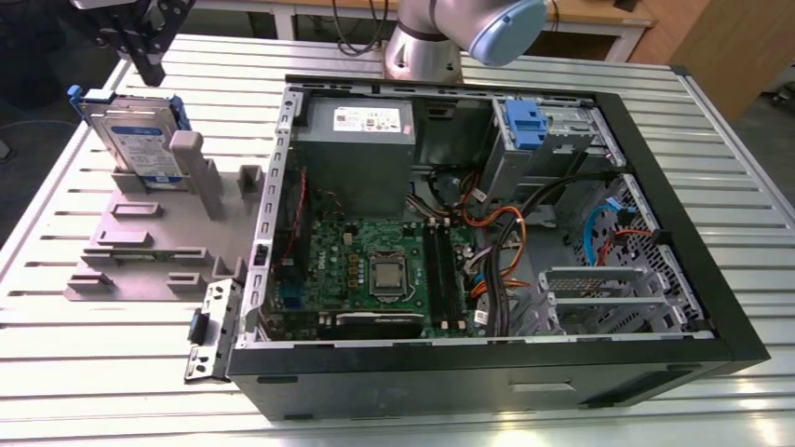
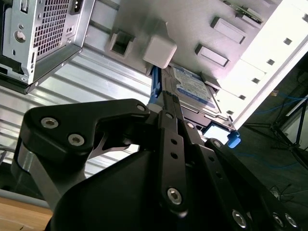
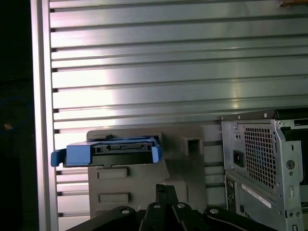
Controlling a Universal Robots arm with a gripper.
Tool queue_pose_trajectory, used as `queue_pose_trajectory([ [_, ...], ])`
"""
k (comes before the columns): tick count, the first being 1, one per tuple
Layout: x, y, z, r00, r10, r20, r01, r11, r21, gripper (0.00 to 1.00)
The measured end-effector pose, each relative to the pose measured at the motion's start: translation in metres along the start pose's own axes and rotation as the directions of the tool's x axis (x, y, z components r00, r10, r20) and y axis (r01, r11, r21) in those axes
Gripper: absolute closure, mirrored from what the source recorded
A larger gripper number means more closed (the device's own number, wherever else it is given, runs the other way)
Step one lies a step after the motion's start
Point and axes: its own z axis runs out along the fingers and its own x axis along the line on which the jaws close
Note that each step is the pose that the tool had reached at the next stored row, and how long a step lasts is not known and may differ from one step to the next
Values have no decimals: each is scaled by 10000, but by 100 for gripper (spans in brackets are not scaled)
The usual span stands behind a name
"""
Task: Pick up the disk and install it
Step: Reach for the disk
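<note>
The flat silver-grey disk [image 1: 134, 140], with a white-and-blue label and a blue plastic carrier, stands on edge in a slot of the grey plastic fixture [image 1: 137, 247]. The fixture rests on the slatted aluminium table [image 1: 74, 372] in the upper left of the exterior view, left of the open black computer case [image 1: 733, 307].

The black gripper [image 1: 152, 76] hangs directly above the disk, clear of it, with its tips pointing down at the upturned edge. In the first wrist view, the gripper [image 3: 163, 189] shows its two tips pressed together with nothing between them. There the disk [image 3: 113, 150] appears as a narrow blue-framed strip whose long edge runs parallel to the table slats.

Inside the case are a green motherboard [image 1: 372, 265], a grey metal power supply box [image 1: 354, 140] with a white sticker, bundled cables [image 1: 497, 233], and a metal drive bay [image 1: 559, 130] at the upper right holding a blue plastic piece [image 1: 522, 121].
</note>
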Motion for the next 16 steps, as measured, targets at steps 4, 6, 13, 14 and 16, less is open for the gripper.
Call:
queue_pose_trajectory([
  [4,35,-3,2,10000,0,-1,0,10000,0,89],
  [6,52,-4,3,10000,0,-2,0,10000,0,89],
  [13,82,-6,5,10000,-1,-2,1,10000,0,89],
  [14,84,-7,5,10000,0,-4,0,10000,1,89],
  [16,85,-7,5,10000,0,-7,0,10000,1,89],
])
